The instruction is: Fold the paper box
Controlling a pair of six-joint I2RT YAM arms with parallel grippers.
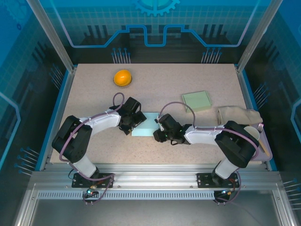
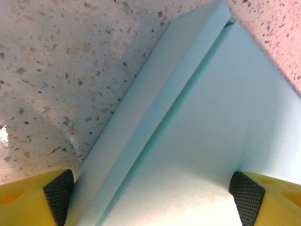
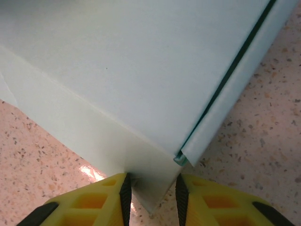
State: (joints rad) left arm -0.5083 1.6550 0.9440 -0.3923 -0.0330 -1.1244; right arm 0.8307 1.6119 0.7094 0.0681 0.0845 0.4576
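Closest in, the two arms reach from the near edge and meet mid-table (image 1: 94, 94) over the paper box (image 1: 145, 127). It lies flat, pale blue-green, between the two wrists. The right gripper (image 3: 151, 195) has its fingers drawn close on the box's corner flap, and the paper sits in the narrow gap without filling it: that's not a pinch. On the other side, the left gripper (image 2: 153, 200) is spread wide and straddles the box's edge. One pad (image 2: 59, 195) sits just beside the folded side strip, the other over the broad panel, and neither squeezes. Further back, to the right, a pale-green square box (image 1: 196, 100) lies near a crumpled beige cloth (image 1: 235, 114). At the far left sits an orange round object (image 1: 122, 77), well apart from the box.
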